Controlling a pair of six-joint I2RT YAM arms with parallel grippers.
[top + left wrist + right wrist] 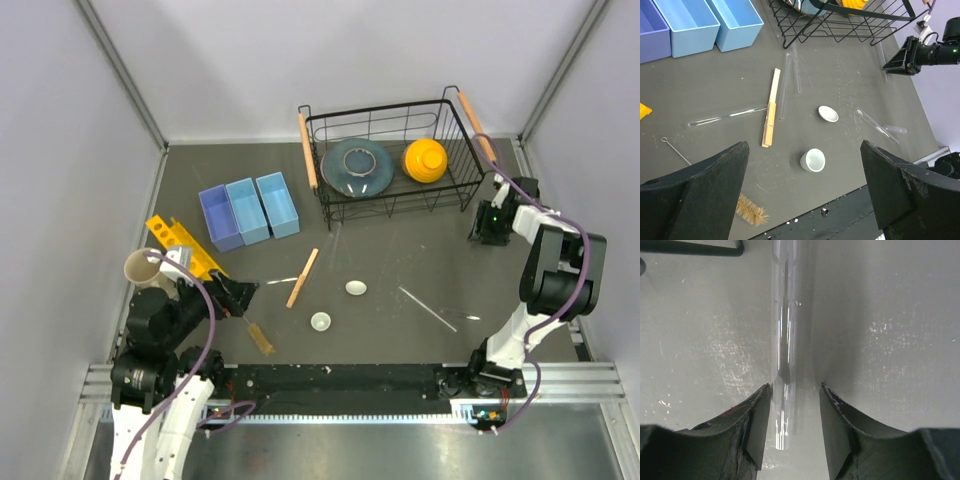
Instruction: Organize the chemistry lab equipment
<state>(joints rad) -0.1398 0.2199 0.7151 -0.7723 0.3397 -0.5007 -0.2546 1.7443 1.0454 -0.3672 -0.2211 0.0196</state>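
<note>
Right gripper (795, 387) straddles a clear glass tube (785, 315) (slender, glinting) lying flat.

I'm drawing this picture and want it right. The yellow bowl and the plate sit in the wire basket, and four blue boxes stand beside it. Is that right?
Almost. There are three blue boxes, not four. The top view shows them side by side, left of the wire basket. The yellow bowl and the plate do sit in the basket.
</note>
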